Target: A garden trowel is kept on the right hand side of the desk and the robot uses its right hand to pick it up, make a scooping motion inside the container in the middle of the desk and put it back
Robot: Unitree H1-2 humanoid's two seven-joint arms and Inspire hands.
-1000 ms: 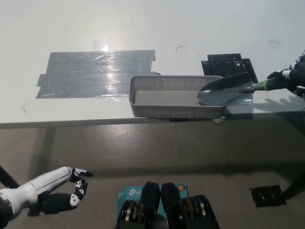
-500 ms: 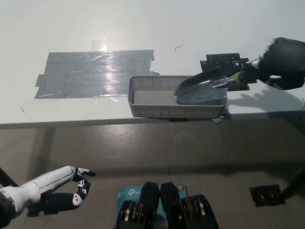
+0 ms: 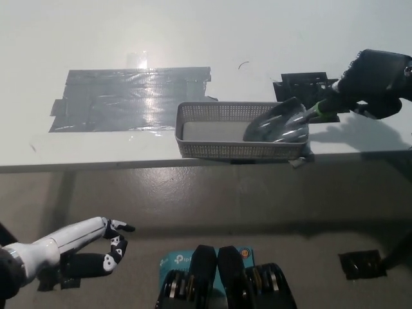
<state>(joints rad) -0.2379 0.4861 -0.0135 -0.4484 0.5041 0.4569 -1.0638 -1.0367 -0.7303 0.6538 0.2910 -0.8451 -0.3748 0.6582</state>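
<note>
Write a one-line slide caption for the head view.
Black right hand dips the garden trowel into the mesh container at the desk edge; white left hand rests below.

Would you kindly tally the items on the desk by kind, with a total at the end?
Trowel, held by the right hand: 1
Mesh container: 1
Grey tape patch: 1
Black tape patch: 1
Total: 4
</note>
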